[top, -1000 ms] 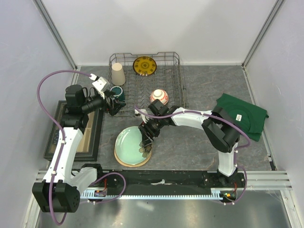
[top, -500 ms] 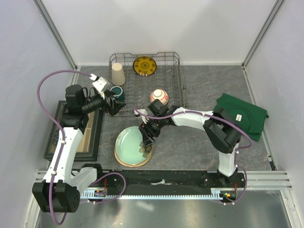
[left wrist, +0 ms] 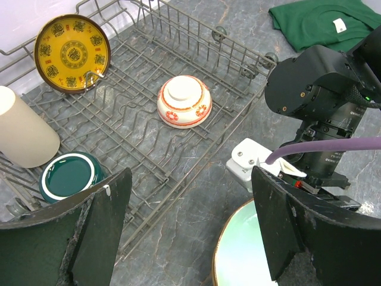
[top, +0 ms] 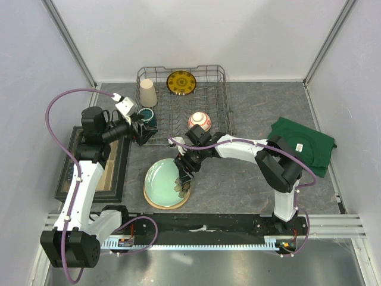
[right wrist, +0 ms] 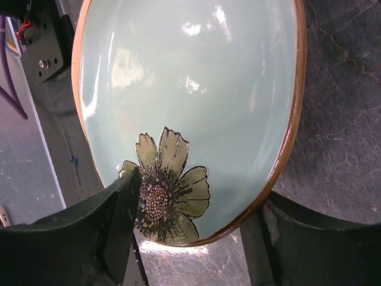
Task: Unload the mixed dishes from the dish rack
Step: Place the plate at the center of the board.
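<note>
Left wrist view: larger pale-green flower plate [left wrist: 244, 256] and tall beige cup [left wrist: 24, 134] cut by frame edges. Dark green mug [left wrist: 68, 176] partly behind left gripper [left wrist: 189, 176] fingers [left wrist: 59, 238]. Right gripper [right wrist: 196, 196] contact with plate rim: indeterminate.

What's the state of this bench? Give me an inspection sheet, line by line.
Surface: grey table, no spills seen.
Job's things: rack holds the yellow plate upright at the back, cup, mug and upturned bowl; green plate lies flat on the table.
Clutter: green cloth at right; framed tray at left.
Grippers: left gripper open beside the mug; right gripper open over the green plate's flower edge.
Cables: purple cable loops off the left arm.
Surroundings: white walls.
</note>
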`<state>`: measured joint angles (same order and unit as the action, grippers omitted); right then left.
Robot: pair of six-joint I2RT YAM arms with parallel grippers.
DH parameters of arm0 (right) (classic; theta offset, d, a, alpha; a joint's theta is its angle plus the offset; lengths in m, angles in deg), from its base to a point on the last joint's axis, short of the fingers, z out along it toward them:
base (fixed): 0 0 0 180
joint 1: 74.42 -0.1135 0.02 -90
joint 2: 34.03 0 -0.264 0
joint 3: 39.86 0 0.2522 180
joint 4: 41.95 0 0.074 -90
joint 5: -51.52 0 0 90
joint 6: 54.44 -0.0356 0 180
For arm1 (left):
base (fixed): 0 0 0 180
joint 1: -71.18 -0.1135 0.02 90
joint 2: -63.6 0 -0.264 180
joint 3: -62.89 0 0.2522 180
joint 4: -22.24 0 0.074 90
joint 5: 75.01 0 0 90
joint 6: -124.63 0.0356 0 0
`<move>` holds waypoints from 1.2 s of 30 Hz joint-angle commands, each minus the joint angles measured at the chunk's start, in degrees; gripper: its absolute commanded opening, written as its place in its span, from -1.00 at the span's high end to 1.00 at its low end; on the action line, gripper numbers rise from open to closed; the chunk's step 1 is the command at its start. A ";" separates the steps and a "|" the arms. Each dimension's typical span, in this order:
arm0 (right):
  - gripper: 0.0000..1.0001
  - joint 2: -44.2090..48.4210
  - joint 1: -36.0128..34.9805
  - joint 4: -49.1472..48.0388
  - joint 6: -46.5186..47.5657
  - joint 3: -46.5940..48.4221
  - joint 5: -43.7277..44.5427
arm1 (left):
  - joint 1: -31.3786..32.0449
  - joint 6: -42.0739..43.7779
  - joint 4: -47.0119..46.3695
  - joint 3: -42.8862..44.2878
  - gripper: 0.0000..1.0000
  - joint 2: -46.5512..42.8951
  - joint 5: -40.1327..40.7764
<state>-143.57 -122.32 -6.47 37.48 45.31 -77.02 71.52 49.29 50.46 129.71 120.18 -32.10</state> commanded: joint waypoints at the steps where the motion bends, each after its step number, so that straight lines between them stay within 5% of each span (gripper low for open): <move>1: -0.43 2.40 0.17 2.72 2.31 0.74 2.86 | -0.25 1.96 -0.48 0.20 -0.76 -1.21 -1.60; 36: -0.40 5.12 0.17 2.89 3.80 -0.76 4.18 | -0.25 1.60 -0.75 0.20 -0.76 -1.56 -1.69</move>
<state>-140.90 -122.03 -2.87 40.03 44.53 -72.89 71.52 49.29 50.44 129.71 120.01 -32.15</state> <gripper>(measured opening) 0.699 0.879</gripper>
